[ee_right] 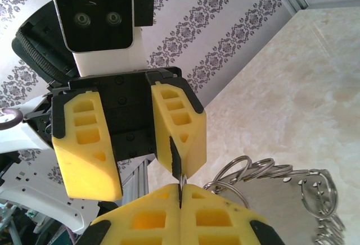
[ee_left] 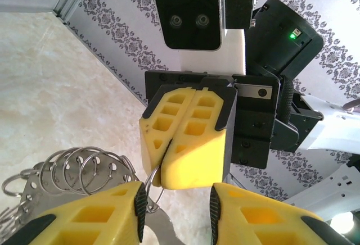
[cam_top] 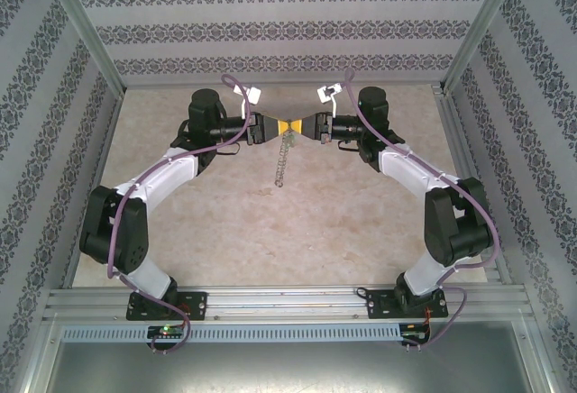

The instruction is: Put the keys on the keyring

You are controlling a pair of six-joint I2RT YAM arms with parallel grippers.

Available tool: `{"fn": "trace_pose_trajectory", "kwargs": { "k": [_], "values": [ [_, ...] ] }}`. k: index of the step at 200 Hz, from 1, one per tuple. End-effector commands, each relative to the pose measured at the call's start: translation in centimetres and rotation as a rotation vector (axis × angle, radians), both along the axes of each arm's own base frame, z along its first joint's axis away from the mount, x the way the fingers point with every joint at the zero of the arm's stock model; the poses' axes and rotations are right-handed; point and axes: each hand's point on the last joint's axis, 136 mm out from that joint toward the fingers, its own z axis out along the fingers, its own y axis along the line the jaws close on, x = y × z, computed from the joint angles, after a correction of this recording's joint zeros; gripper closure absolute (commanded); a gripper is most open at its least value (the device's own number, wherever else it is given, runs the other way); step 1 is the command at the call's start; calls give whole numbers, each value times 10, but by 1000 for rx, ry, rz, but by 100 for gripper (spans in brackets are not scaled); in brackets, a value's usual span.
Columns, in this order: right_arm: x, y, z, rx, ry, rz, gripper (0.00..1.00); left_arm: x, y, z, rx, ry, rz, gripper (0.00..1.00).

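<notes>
My right gripper (ee_right: 181, 191) is shut on a thin wire loop of the keyring (ee_right: 183, 180). From that loop a bunch of split rings (ee_right: 264, 172) fans out over a flat grey metal piece (ee_right: 292, 211). Facing it, my left gripper (ee_left: 175, 200) stands open, its jaws clearly apart. Its left pad lies beside the keyring's loop (ee_left: 149, 178), which the right gripper (ee_left: 166, 169) pinches. Both grippers (cam_top: 273, 129) (cam_top: 306, 129) meet tip to tip at the far middle of the table. A string of metal rings (cam_top: 281, 163) trails toward me from them. The keys hang just below the gripper tips.
The beige table (cam_top: 270, 231) is boxed in by patterned walls (cam_top: 288, 32) at the back and on both sides. An aluminium rail (cam_top: 288, 298) runs along the near edge by the arm bases.
</notes>
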Motion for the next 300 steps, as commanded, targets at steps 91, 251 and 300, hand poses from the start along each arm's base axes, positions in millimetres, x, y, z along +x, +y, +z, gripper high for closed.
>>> {"fn": "trace_pose_trajectory", "kwargs": {
  "k": [91, 251, 300],
  "values": [
    [0, 0, 20, 20, -87, 16, 100, 0, -12, 10, -33, -42, -30, 64],
    [2, -4, 19, 20, -96, -8, 100, -3, -21, 7, -52, -48, -43, 67],
    [3, -6, 20, 20, -101, -14, 100, -3, -23, -1, -46, -30, -43, 66]
  ]
}}
